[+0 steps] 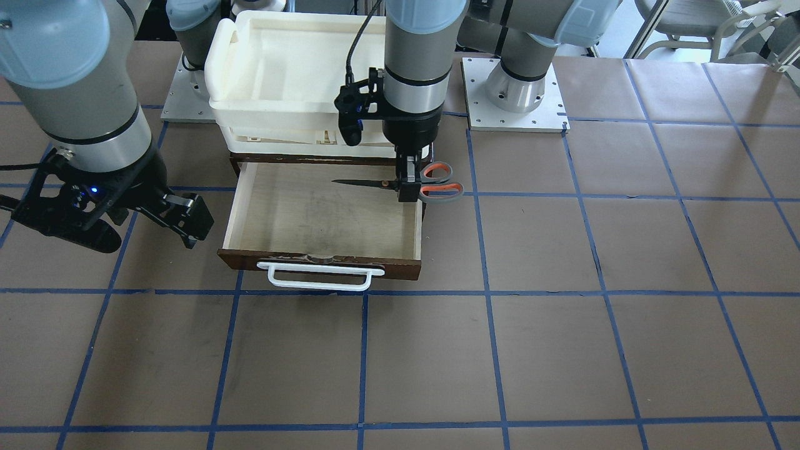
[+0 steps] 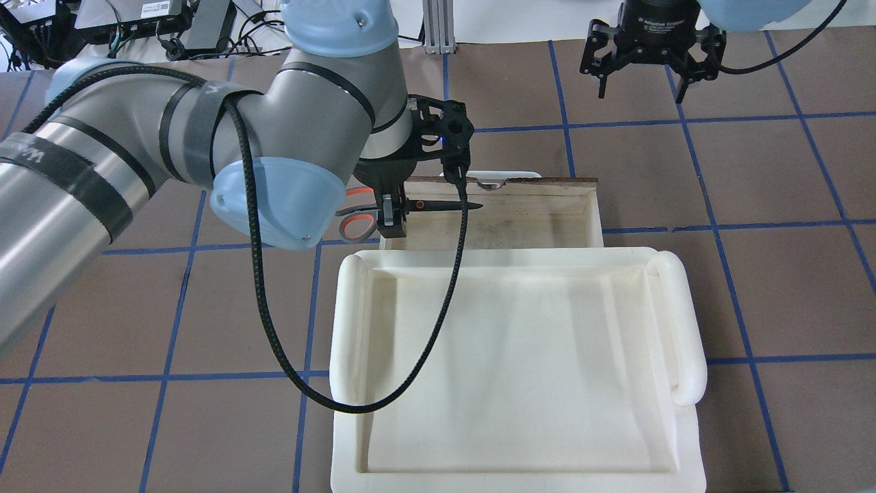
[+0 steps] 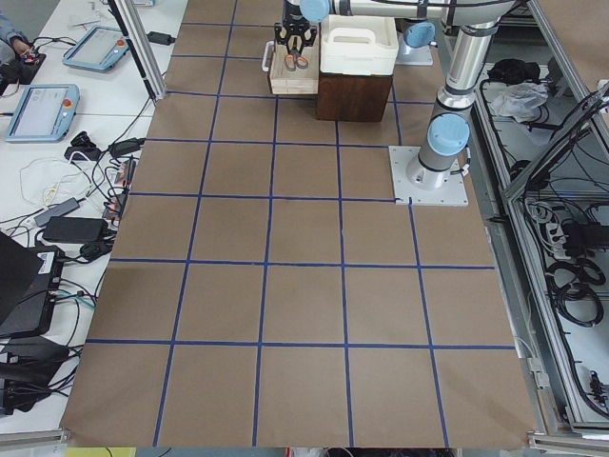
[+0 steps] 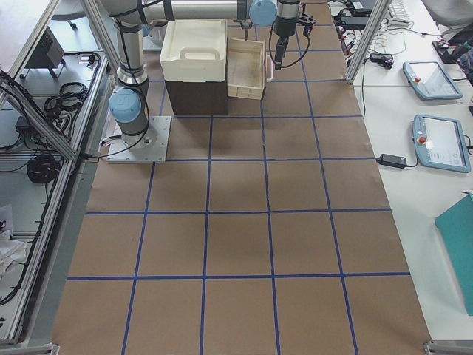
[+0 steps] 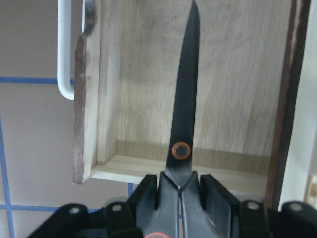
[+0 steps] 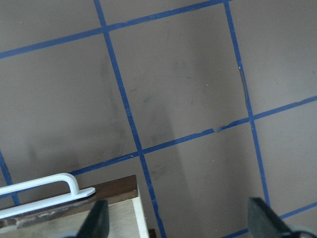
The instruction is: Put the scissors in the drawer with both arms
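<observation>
On brown blue-gridded table [image 1: 562, 350], left gripper [image 1: 409, 182] clamping scissors [image 1: 441, 185] above drawer [image 1: 312, 219], right gripper [image 2: 642, 85] spread apart, cluttered bench [image 3: 67, 143] alongside.

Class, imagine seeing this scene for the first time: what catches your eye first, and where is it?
The scissors stand out with their bright orange loops. They are pinched by the left gripper over the side edge of the open drawer, blades pointing across it. Behind the drawer sits a big white tray, and the right gripper hangs open beside the drawer, holding nothing.
</observation>
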Controlling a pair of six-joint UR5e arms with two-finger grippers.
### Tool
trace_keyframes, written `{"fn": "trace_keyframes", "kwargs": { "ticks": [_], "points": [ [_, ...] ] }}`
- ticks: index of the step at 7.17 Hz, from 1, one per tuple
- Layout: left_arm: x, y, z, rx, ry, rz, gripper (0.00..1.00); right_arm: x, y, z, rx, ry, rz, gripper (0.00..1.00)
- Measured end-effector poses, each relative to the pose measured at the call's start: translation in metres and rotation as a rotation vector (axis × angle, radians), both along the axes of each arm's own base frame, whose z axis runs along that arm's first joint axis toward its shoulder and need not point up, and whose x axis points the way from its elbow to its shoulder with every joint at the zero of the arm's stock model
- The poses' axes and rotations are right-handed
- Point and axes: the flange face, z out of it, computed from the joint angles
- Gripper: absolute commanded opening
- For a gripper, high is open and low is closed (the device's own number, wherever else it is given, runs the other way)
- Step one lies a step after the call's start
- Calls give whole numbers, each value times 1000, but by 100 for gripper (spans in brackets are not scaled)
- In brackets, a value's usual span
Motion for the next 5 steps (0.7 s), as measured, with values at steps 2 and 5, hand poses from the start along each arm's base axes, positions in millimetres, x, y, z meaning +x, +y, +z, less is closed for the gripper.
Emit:
{"fn": "trace_keyframes", "kwargs": {
  "ticks": [2,5],
  "points": [
    [-26,3,-15,19,0,-7,0,-44,2,14,-4,0,61,100],
    [-48,-13,-34,53,20,-7,0,-62,17,28,-20,0,41,100]
  ]
}}
